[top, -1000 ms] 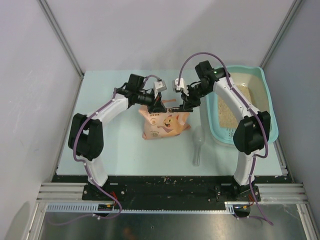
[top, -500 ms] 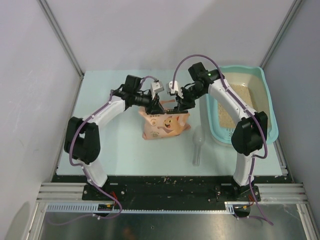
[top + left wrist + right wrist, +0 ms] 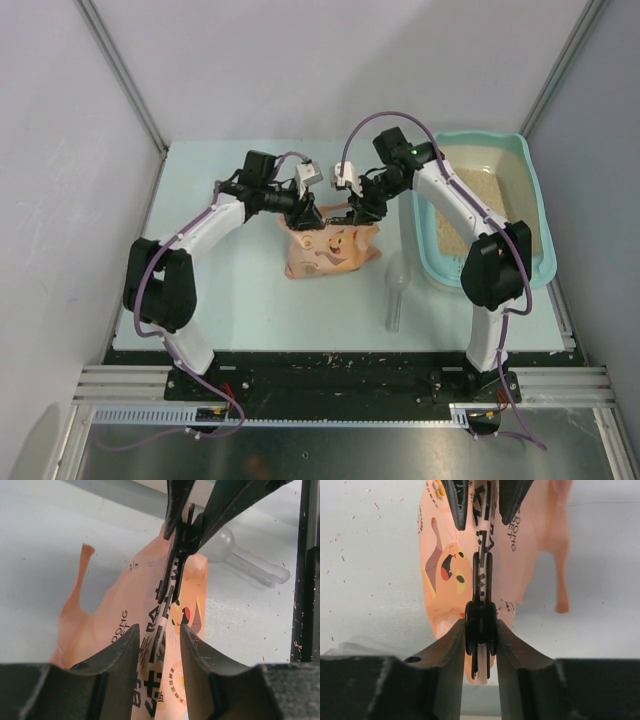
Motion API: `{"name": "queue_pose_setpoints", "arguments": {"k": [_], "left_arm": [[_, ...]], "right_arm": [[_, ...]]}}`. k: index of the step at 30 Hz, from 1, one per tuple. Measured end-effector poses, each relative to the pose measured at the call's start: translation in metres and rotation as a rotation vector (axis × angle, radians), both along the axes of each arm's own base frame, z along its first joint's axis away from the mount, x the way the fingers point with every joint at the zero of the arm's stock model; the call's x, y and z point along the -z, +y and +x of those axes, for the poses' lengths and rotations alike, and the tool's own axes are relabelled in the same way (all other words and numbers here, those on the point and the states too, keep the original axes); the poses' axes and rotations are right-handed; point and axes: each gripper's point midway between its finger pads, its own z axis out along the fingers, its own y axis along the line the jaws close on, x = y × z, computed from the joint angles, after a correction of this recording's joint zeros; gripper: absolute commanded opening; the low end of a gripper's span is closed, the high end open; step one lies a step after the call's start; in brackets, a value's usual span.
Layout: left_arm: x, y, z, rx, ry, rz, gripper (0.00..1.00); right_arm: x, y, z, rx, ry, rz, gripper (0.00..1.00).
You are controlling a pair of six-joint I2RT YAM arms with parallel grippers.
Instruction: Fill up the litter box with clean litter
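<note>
Both end effectors meet at the top edge of the bag, left of the litter box

The right end effector [image 3: 480, 630] has its fingers around a black clip on the folded top edge of the peach-pink cartoon-cat bag [image 3: 330, 252]. The left end effector [image 3: 159, 647] is spread, its fingers straddling the same edge without clamping it. The bag stands at the centre of the table [image 3: 230, 290]. The teal litter box [image 3: 485, 140] sits at the far right of the table, with clean litter [image 3: 503, 192] covering its floor. A clear scoop [image 3: 396, 288] lies between bag and box, on the near side
</note>
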Motion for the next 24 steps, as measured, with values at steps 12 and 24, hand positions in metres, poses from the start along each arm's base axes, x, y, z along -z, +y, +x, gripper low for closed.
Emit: {"name": "queue_pose_setpoints", "arguments": {"k": [12, 24], "left_arm": [[-0.045, 0.031, 0.030, -0.183, -0.111, 0.077, 0.86], [-0.122, 0.122, 0.083, -0.688, -0.334, 0.245, 1.00]], "right_arm": [[-0.064, -0.011, 0.035, 0.296, 0.000, 0.112, 0.70], [-0.124, -0.109, 0.109, 1.172, -0.245, 0.136, 0.89]]}}
